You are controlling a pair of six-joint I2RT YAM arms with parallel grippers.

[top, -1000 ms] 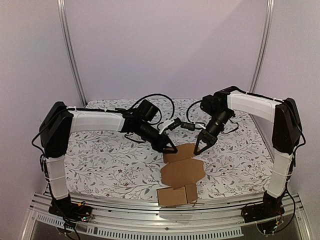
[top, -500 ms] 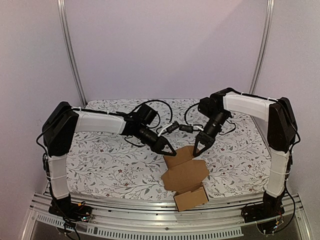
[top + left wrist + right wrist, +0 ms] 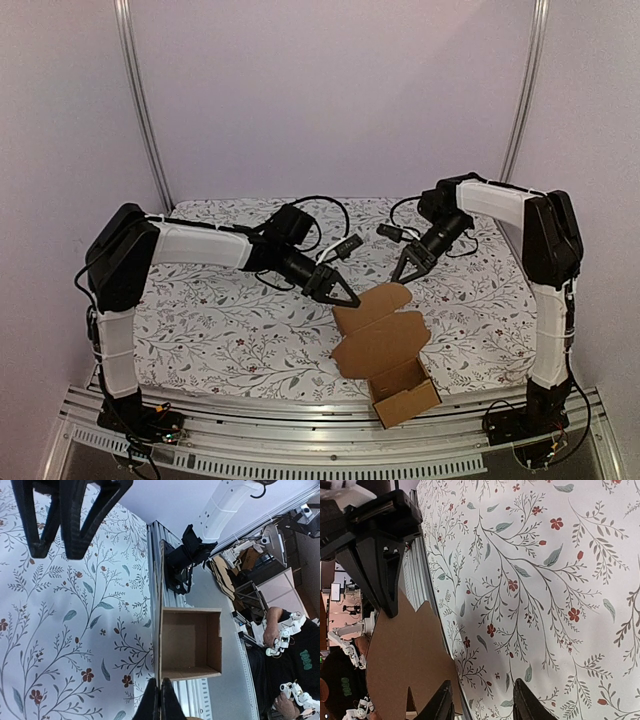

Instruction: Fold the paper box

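The paper box (image 3: 380, 342) is brown cardboard, half folded: an open carton part (image 3: 405, 392) hangs over the table's front edge, and flat panels rise to a rounded flap (image 3: 388, 298). My left gripper (image 3: 350, 300) is shut on the sheet's left edge. In the left wrist view its fingers (image 3: 160, 696) pinch the cardboard seen edge-on, with the open carton (image 3: 190, 645) beyond. My right gripper (image 3: 404, 276) is open and empty, just above and right of the flap, not touching it. In the right wrist view the gripper (image 3: 482, 681) is open over the cloth beside the cardboard (image 3: 400, 650).
The table (image 3: 200, 320) has a floral cloth. Black cables (image 3: 320, 212) lie at the back behind both wrists. An aluminium rail (image 3: 250, 420) runs along the front edge. Two upright frame posts (image 3: 145, 110) stand at the back corners.
The box has swung to the right and toward the front edge, held by my left gripper, and its carton part now stands open. My right gripper has pulled back toward the rear, off the flap.
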